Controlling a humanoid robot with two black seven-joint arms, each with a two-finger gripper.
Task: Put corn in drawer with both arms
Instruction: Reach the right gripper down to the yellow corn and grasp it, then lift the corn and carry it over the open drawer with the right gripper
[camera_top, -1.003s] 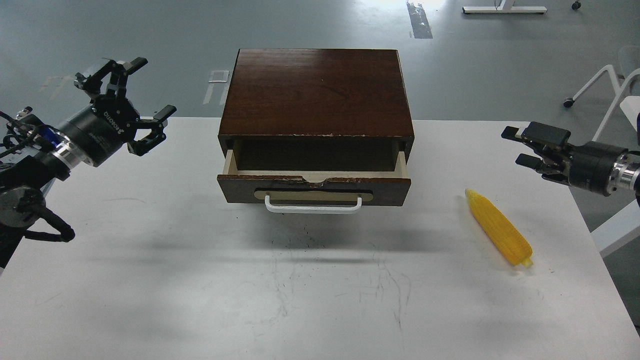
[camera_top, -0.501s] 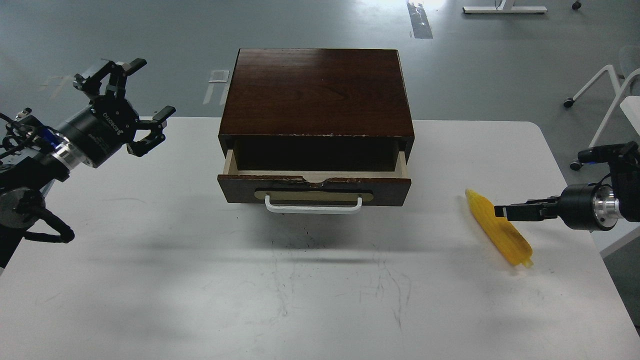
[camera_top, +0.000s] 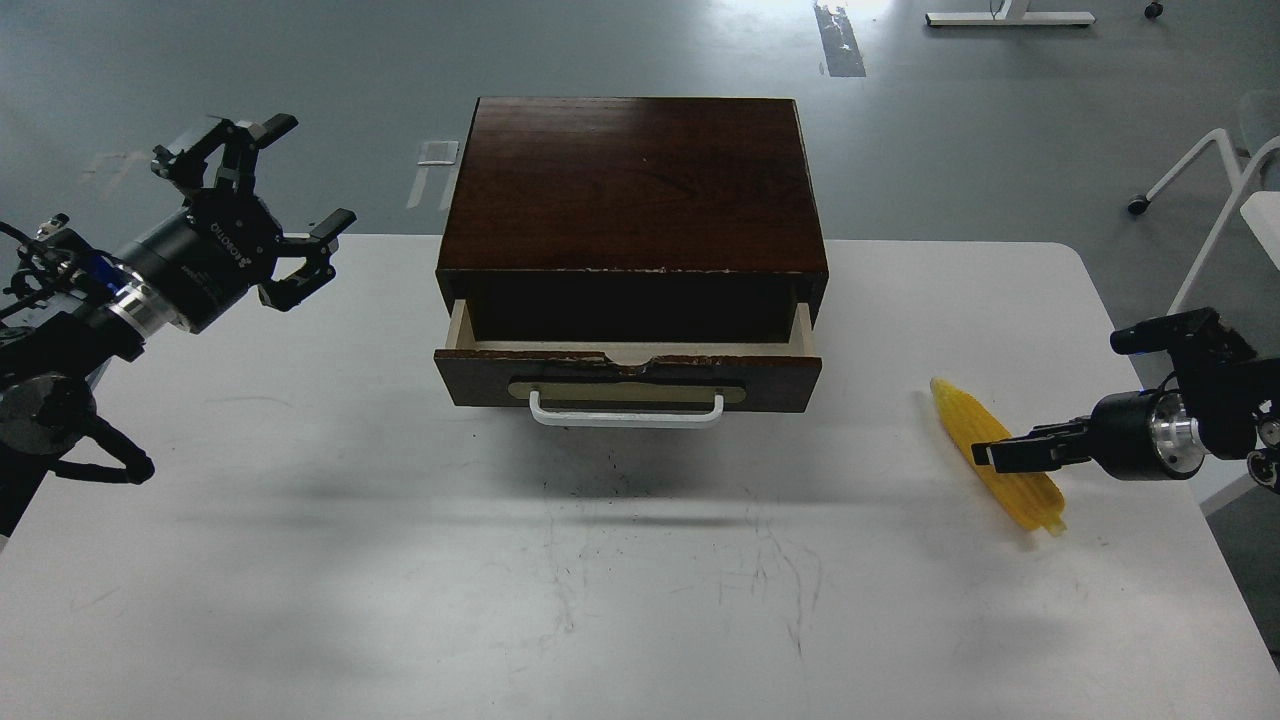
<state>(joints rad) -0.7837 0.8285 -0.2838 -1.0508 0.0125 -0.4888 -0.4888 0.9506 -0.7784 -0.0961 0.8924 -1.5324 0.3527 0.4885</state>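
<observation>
— Corn?
— Corn (camera_top: 1000, 466) lies on the white table (camera_top: 300, 560), right of the drawer (camera_top: 628, 362), which is partly pulled out.
— Right gripper (camera_top: 985, 455)?
— Over the cob's middle, seen edge-on; can't tell its opening or any grip.
— Left gripper (camera_top: 265, 195)?
— Raised at the table's left, fingers spread wide, holding nothing.

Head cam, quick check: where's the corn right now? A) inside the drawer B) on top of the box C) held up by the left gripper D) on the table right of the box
D: the corn lies on the white table to the right of the box, with the right gripper low over its middle; the drawer is part open.
</observation>
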